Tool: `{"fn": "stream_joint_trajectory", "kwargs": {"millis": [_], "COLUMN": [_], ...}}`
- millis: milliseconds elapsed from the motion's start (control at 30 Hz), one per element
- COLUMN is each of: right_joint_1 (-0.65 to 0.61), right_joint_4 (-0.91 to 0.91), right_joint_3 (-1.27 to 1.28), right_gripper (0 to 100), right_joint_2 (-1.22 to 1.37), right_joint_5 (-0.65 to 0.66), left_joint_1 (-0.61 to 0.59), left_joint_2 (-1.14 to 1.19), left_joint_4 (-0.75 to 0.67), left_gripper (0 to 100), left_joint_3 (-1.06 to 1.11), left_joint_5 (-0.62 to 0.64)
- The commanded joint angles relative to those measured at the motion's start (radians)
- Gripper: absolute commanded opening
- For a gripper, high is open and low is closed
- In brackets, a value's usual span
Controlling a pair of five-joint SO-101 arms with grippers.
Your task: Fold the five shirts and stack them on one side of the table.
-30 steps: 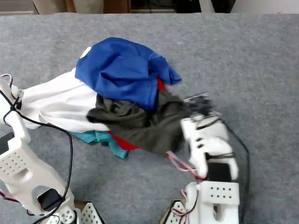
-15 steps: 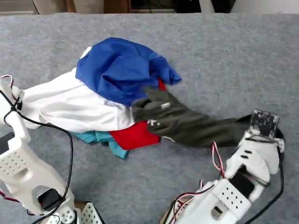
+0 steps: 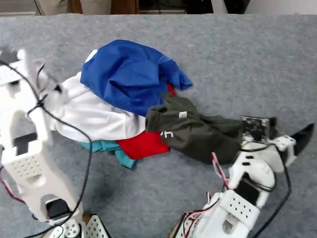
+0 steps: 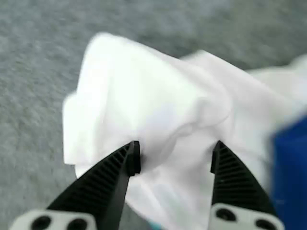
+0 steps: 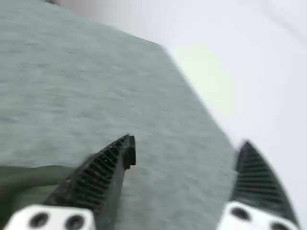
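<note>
A heap of shirts lies left of the table's middle. A blue shirt point(image 3: 131, 74) is on top, a white shirt point(image 3: 94, 111) spreads to the left, and a red shirt point(image 3: 143, 144) and a teal shirt point(image 3: 106, 146) lie underneath. A dark olive shirt point(image 3: 198, 131) trails out to the right of the heap. My left gripper point(image 4: 176, 153) is open just above the white shirt point(image 4: 158, 105), over its left end point(image 3: 47, 82). My right gripper point(image 3: 280, 131) is open at the olive shirt's right end, with nothing between its fingers point(image 5: 187, 153). The olive cloth point(image 5: 14, 182) lies beside it.
The grey cloth table point(image 3: 247, 59) is bare across the back and the right. In the right wrist view the table's edge point(image 5: 192, 86) runs close by, with pale floor beyond it. Both arm bases stand at the front edge.
The right gripper dragged the olive shirt rightward out of the heap, uncovering the red shirt, then opened and let go. The left arm swung in over the white shirt's left end.
</note>
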Motion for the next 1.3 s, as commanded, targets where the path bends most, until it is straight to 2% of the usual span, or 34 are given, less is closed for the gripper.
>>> {"fn": "stream_joint_trajectory", "kwargs": {"millis": [0,167,367,567,767,833,967,1133,1267], "right_joint_1": [-0.156,-0.285,-0.3,-0.3,-0.3,-0.3,-0.302,-0.303,-0.305], "right_joint_4": [0.074,0.245,0.307,0.348,0.351,0.351,0.353,0.353,0.353], "right_joint_3": [0.002,0.002,0.002,0.002,0.002,0.002,0.002,0.002,0.002], "right_gripper": [36.7,32.9,23.9,16.5,16.4,16.4,16.4,16.4,16.4], "right_joint_2": [-0.015,-0.015,-0.01,-0.015,-0.015,-0.015,-0.015,-0.013,-0.007], "right_joint_5": [0.005,0.006,0.006,0.005,0.005,0.005,0.005,0.005,0.006], "left_joint_1": [0.153,0.361,0.483,0.506,0.493,0.466,0.368,0.155,-0.015], "left_joint_2": [-0.027,-0.105,-0.047,0.168,0.421,0.498,0.562,0.579,0.584], "left_joint_4": [0.118,0.117,0.106,0.032,0.029,0.028,0.066,0.084,0.083], "left_gripper": [26,26,28,29,27,20,1,2,2], "left_joint_3": [-0.216,-0.189,-0.169,-0.173,-0.176,-0.178,-0.249,-0.276,-0.301], "left_joint_5": [-0.002,-0.002,0.0,0.0,-0.009,-0.009,-0.026,-0.071,-0.198]}}
